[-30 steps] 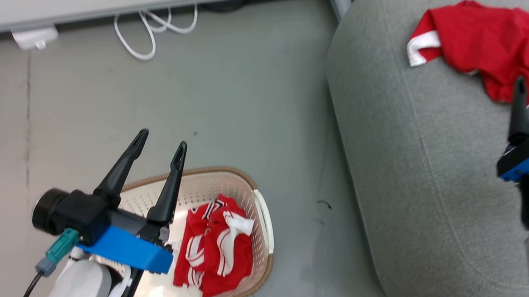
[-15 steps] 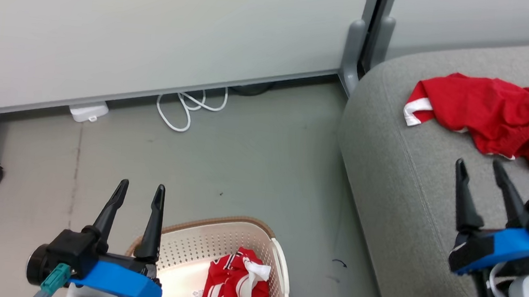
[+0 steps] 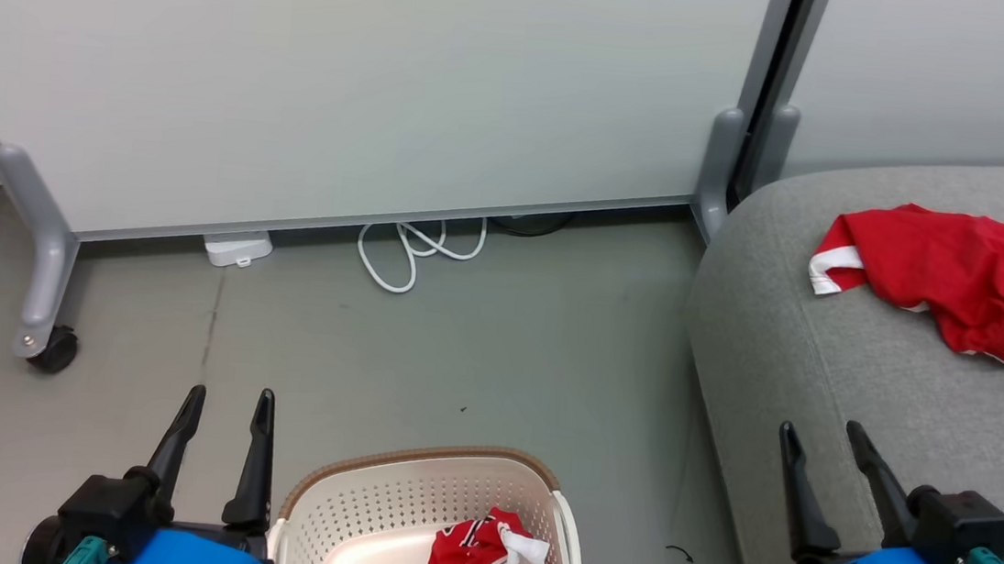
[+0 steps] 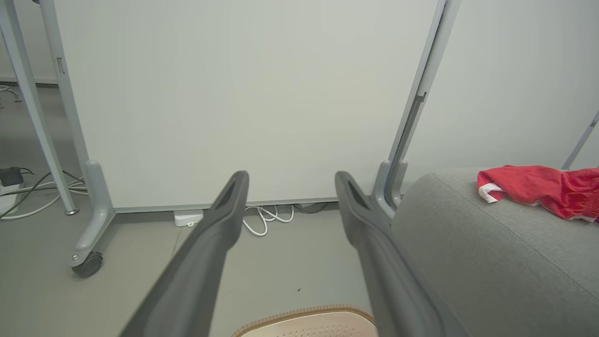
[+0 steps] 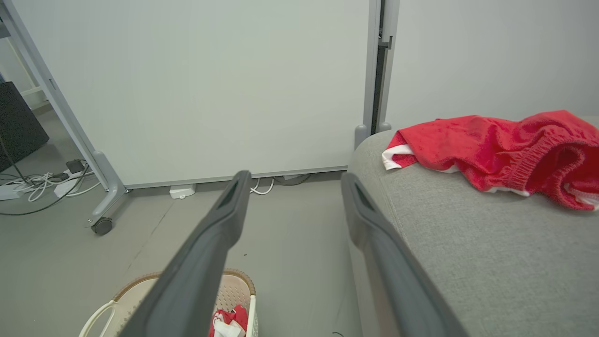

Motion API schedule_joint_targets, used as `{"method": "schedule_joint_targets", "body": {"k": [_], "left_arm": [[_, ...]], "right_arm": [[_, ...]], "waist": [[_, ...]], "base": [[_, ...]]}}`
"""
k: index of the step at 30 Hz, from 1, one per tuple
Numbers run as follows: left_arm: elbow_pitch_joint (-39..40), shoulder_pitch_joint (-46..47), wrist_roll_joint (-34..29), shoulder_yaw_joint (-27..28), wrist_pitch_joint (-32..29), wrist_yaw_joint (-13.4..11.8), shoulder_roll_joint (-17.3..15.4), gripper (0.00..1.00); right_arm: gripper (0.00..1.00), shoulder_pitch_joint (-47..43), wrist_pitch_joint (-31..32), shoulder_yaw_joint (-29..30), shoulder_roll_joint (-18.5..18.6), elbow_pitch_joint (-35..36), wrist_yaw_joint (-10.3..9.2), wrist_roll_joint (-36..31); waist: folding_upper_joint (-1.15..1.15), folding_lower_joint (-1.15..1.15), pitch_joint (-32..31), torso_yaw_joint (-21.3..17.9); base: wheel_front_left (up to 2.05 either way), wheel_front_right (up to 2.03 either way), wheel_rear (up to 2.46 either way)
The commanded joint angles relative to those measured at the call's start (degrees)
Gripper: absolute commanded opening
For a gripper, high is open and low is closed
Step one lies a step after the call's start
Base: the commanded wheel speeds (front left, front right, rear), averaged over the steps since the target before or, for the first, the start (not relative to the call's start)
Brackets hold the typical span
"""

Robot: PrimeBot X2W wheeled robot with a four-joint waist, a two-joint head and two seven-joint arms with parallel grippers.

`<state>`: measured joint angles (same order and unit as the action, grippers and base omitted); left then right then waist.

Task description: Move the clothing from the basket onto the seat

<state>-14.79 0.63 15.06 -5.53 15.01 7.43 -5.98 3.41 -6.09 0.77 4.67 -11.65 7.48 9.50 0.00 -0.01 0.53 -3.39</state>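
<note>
My left gripper [image 3: 230, 396] is held high above the floor [image 3: 477, 353], just beside the left wall of the basket [image 3: 421, 455]. Its two dark fingers stand wide apart and there is nothing between them. My right gripper [image 3: 821, 432] is above the seat [image 3: 825, 368], close to the seat's front left edge. Its fingers are also spread fully and it holds nothing.

One red garment [image 3: 964, 271] lies crumpled on the seat, toward the back edge and near the rounded back left corner. Its white-trimmed end points to the left edge of the seat. My right gripper is well apart from it.

The other red garment [image 3: 484, 561], with white stripes, lies bunched inside the basket, on the side of the basket that is nearer to the seat. The basket stands on the floor beside the seat, with a strip of bare floor between them.

Behind, a white partition panel [image 3: 347, 74] stands on grey legs, one with a caster wheel [image 3: 53, 349], and a looped white cable [image 3: 413, 250] lies on the floor at its bottom edge.
</note>
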Motion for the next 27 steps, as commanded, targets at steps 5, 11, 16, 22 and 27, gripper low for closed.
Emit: {"method": "schedule_joint_targets", "body": {"k": [5,11,16,22,27], "left_arm": [[-0.66,-1.35,-1.10,2.14,0.25,0.03,-0.11,1.00],[-0.76,-2.02,-1.24,3.42,0.25,0.03,-0.18,1.00],[-0.84,-2.46,-1.52,3.88,0.25,0.03,-0.10,1.00],[-0.77,-2.68,-1.57,4.15,0.25,0.03,-0.23,1.00],[-0.73,-2.79,-1.55,4.28,0.25,0.03,-0.36,1.00]], "right_arm": [[1.00,-2.22,0.47,-1.27,-1.13,0.89,0.03,-0.56],[1.00,-2.14,0.55,-1.96,-1.44,0.99,0.03,-0.72],[1.00,-2.24,0.60,-1.73,-1.54,1.00,0.03,-1.20],[1.00,-2.10,0.34,-1.99,-1.71,0.54,0.03,-1.08],[1.00,-2.04,0.63,-2.44,-1.78,0.21,0.03,-0.07]], "waist": [[0.00,0.01,-0.79,2.29],[0.00,0.01,-1.06,3.40],[0.00,0.01,-1.14,4.03],[0.00,0.01,-1.16,4.44],[0.00,0.01,-1.09,4.39]], "base": [[0.00,0.00,0.00],[0.00,0.00,0.00],[0.00,0.00,0.00],[0.00,0.00,0.00],[0.00,0.00,0.00]]}}
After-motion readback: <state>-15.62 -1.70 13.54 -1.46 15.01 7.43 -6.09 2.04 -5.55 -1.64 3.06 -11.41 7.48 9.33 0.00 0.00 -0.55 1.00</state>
